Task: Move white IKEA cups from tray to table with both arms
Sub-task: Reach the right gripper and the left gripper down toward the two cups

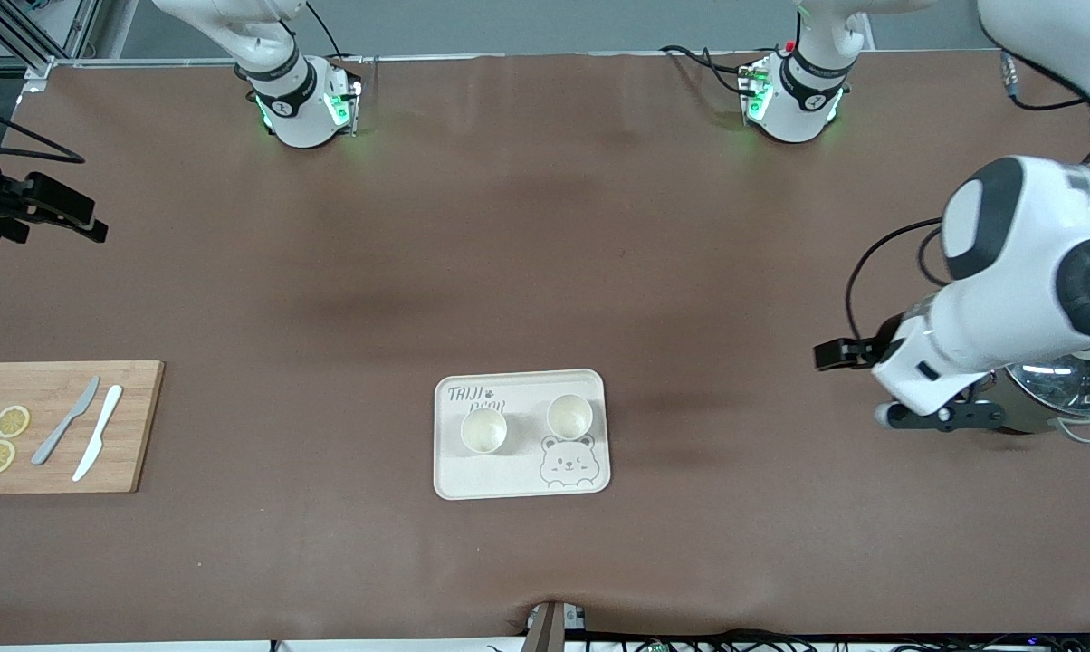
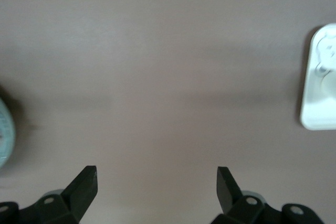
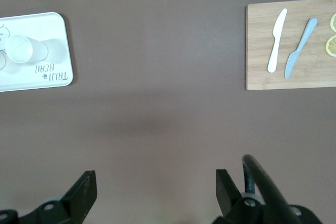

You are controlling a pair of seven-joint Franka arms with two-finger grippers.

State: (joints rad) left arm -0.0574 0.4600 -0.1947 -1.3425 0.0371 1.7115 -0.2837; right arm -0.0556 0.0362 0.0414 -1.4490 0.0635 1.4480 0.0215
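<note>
Both cups point(image 1: 483, 431) point(image 1: 569, 417) stand upright side by side on the tray point(image 1: 519, 484). My left gripper point(image 2: 156, 181) and right gripper point(image 3: 156, 183) hang over bare table point(image 1: 545, 254), fingers spread, empty.

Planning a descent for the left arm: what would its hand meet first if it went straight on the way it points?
Probably just bare table. The left hand is open and points down at brown surface, nothing between its fingers. The tray sits off to one side, though depth is hard to judge.
</note>
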